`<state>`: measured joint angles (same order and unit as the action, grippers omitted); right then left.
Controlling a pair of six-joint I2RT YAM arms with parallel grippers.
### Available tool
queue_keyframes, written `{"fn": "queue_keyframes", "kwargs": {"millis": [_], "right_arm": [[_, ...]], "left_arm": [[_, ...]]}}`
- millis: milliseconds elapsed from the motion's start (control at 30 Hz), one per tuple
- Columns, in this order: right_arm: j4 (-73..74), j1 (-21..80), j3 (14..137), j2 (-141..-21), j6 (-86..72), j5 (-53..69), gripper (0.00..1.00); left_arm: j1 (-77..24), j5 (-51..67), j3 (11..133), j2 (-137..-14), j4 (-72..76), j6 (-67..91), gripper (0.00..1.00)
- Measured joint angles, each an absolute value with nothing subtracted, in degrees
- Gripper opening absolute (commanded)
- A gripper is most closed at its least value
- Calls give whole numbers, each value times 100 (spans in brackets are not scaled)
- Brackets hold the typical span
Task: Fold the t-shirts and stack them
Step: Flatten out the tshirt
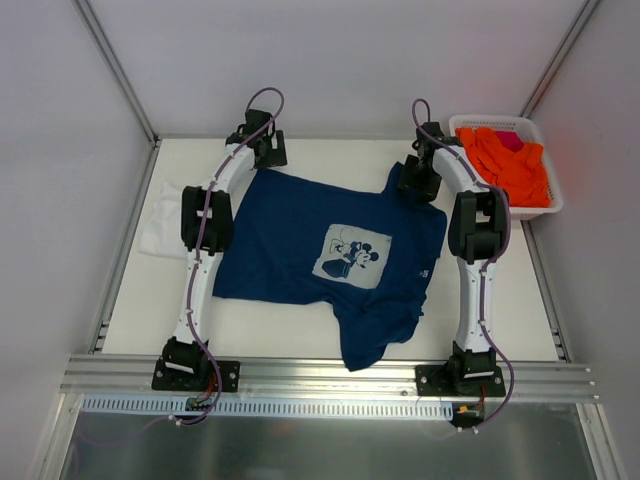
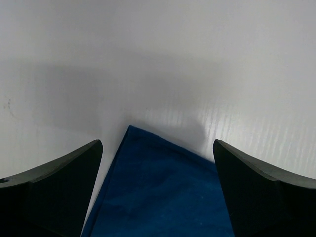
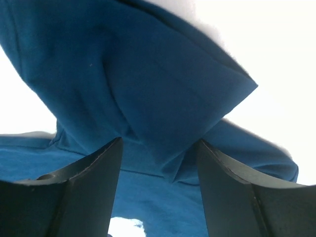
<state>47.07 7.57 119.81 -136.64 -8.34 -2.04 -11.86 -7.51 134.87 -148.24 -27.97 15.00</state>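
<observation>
No words, numbers or brand names can be read in any view. The navy tee point(image 1: 290, 240) has a pale square print point(image 1: 352, 256) on its chest. It shows a cartoon mouse, and no lettering can be made out in it. A small white mark point(image 1: 425, 270) sits near the tee's right edge, too small to tell whether it is text or a logo. In the wrist views the cloth is plain blue.
</observation>
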Motion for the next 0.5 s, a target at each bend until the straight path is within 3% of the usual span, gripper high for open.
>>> {"fn": "queue_keyframes", "kwargs": {"millis": [367,500], "right_arm": [[4689,803,11876,-13493,-838,-207,62],[4689,810,11789,-13493,-851,-202,62]], "left_arm": [[-1074,-397,13603,-14892,-3094,1846,95],[-1063,-117,13655,-14905,-3100,2021,86]]}}
